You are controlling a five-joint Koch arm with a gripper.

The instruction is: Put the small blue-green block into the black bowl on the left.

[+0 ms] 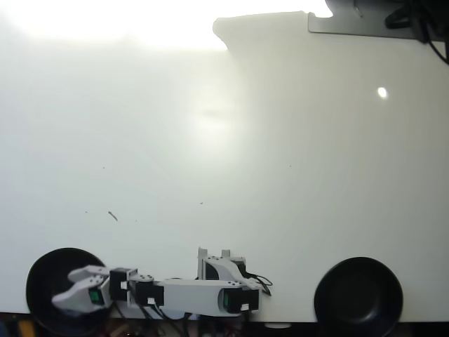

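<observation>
White plastic jaws stood spread apart, empty between their tips, at the lower left of the overhead view, where the gripper [69, 288] hung over the black bowl [43, 277]. One jaw reached toward the upper left and the other lay lower, with a plain gap of dark bowl showing between them. A small green patch sat on the gripper's own body just behind the jaws; it appeared to be part of the arm, not the cargo.

No small blue-green block could be made out anywhere in this view. Nothing teal lay on the white table [210, 140], so the block was most likely down inside the bowl, lost against the dark interior or hidden under the gripper. That is a judgement only.

Going by the task's wording, such a block would be light, so a gentle pinch across its sides near the middle should serve.

Outward from the wrist, the arm ran right along the bottom edge to its base [223, 270]. Well to the right, at the lower right of the frame, sat a second black bowl [358, 295], empty as far as could be seen.
</observation>
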